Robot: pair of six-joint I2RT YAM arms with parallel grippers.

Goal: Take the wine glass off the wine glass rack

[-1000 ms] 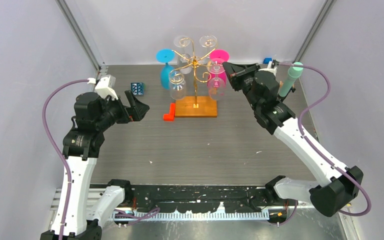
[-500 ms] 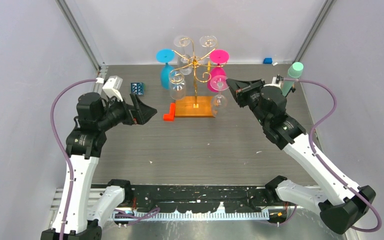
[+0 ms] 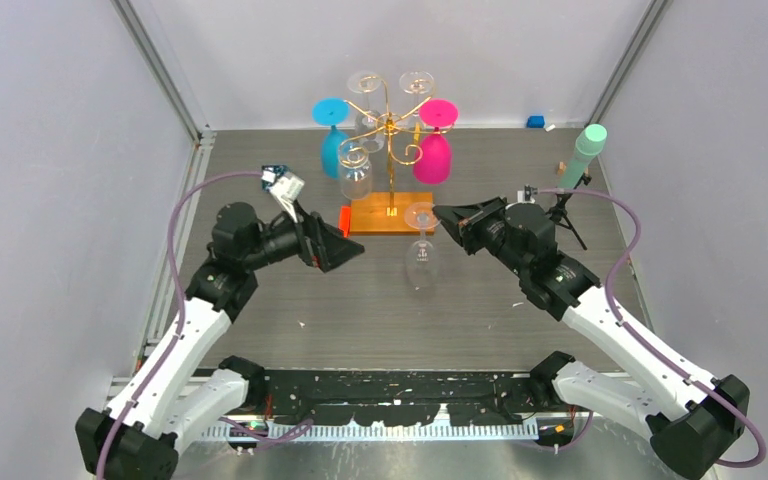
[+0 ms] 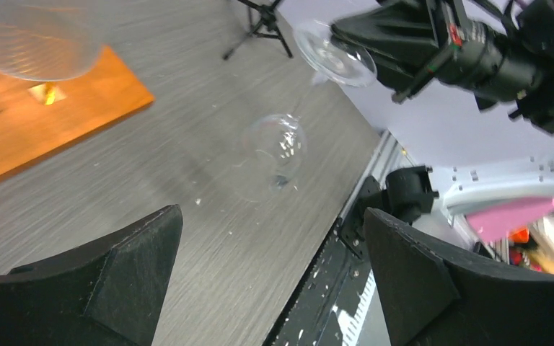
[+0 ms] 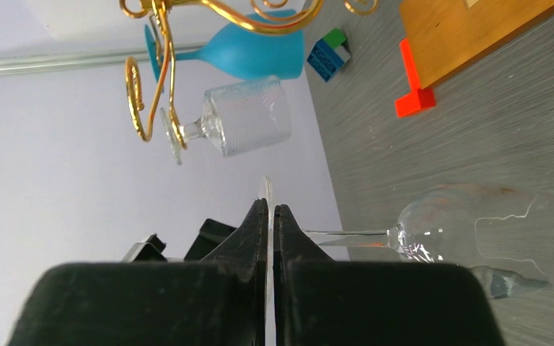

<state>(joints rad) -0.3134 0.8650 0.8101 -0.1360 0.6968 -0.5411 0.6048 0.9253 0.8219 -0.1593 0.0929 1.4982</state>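
The gold wire wine glass rack stands on its orange-brown wooden base at the back middle; its scroll arms show in the right wrist view. My right gripper is shut on the flat foot of a clear wine glass. The glass hangs bowl down, clear of the rack, in front of the base. In the right wrist view the foot's thin edge sits between the shut fingers, with the bowl to the right. My left gripper is open and empty, left of the glass.
A blue glass, a pink glass and a clear ribbed glass hang on the rack. A red block lies by the base's left corner. A mint cylinder on a tripod stands at the right.
My right gripper has drawn the clear wine glass off the rack, forward and down. My left arm has swung right and forward toward the glass, jaws open.
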